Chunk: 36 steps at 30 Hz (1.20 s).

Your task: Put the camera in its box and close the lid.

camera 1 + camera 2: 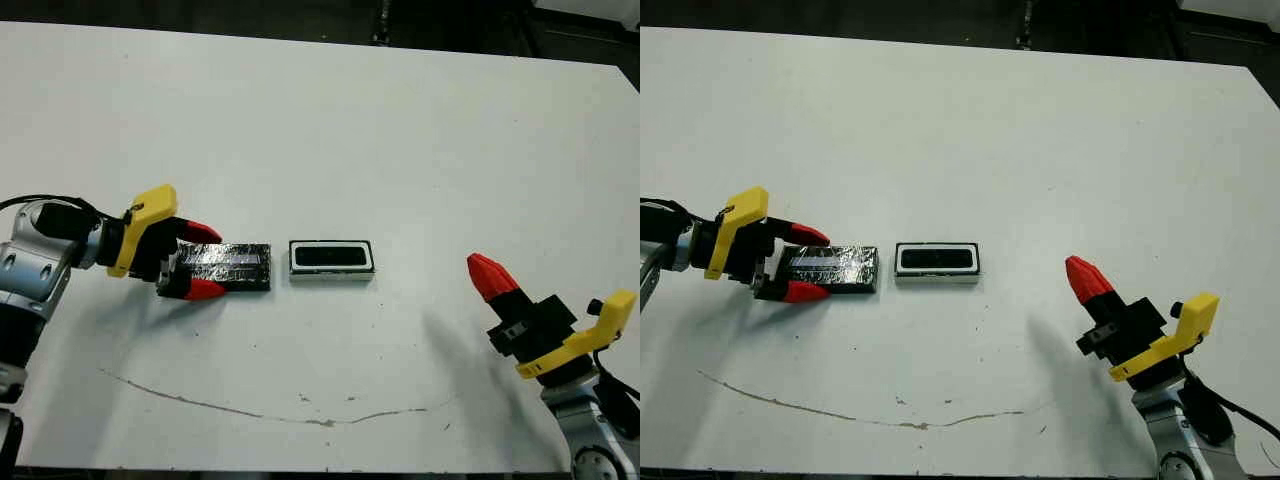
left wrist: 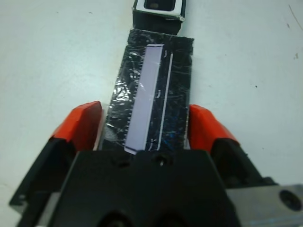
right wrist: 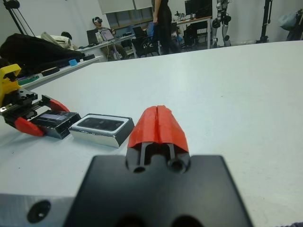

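The lid (image 1: 238, 267), a glossy black plate, lies flat on the table just left of the box (image 1: 331, 273). The box is a small white-walled tray, and the black camera (image 1: 332, 258) lies inside it. My left gripper (image 1: 212, 262) is open, with one red fingertip on each long side of the lid's left end. In the left wrist view the lid (image 2: 151, 90) runs out between the fingertips (image 2: 83, 125) toward the box (image 2: 158, 7). My right gripper (image 1: 485, 270) is shut and empty, hovering right of the box near the table's front.
A thin brown crack line (image 1: 250, 410) runs across the white table (image 1: 330, 130) near its front edge. Beyond the far edge, the right wrist view shows a standing person (image 3: 163, 21), a seated person (image 3: 97, 23) and desks.
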### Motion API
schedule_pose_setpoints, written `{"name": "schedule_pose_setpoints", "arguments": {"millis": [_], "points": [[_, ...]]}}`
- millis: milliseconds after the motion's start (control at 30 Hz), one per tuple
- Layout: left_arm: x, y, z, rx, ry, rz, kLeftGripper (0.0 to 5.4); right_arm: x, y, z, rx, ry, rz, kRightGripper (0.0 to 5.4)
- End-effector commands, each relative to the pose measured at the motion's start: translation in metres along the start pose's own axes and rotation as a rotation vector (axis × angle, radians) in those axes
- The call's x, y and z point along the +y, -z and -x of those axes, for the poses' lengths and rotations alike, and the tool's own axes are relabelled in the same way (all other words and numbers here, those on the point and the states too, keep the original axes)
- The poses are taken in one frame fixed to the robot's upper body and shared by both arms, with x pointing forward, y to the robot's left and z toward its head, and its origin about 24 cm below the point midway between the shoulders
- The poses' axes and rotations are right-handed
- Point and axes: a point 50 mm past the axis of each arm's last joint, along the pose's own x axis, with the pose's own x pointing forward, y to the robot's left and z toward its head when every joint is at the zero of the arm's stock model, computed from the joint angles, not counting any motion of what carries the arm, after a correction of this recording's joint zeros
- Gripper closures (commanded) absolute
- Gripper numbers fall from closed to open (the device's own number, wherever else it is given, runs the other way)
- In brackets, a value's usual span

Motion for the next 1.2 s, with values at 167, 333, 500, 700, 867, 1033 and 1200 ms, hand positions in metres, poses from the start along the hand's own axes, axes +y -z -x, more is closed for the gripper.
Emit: {"name": "schedule_pose_setpoints", "arguments": {"millis": [167, 333, 500, 700, 867, 1033, 1200], "points": [[-0.001, 0.009, 0.001, 0.008, 0.067, 0.049, 2.19, -0.002, 0.001, 0.002, 0.022, 0.002, 0.006, 5.4], [0.0, 0.01, 0.003, -0.005, 0.078, 0.06, 2.24, -0.002, 0.002, 0.002, 0.029, 0.006, 0.004, 5.4], [0.003, 0.011, 0.005, -0.077, 0.046, 0.119, 2.24, -0.003, 0.003, 0.002, 0.028, -0.001, -0.003, 5.4], [0.005, 0.009, 0.009, -0.159, 0.007, 0.167, 2.24, -0.003, 0.003, 0.003, 0.047, 0.008, 0.006, 5.4], [0.004, 0.0, 0.011, -0.195, 0.009, 0.169, 2.24, -0.002, 0.003, 0.002, 0.039, 0.006, -0.009, 5.4], [0.004, -0.008, 0.003, -0.235, 0.052, 0.148, 2.24, -0.002, 0.004, 0.002, 0.044, -0.002, -0.013, 5.4], [0.004, -0.016, -0.009, -0.219, 0.087, 0.113, 2.24, -0.001, 0.004, 0.002, 0.046, 0.0, -0.009, 5.4]]}}
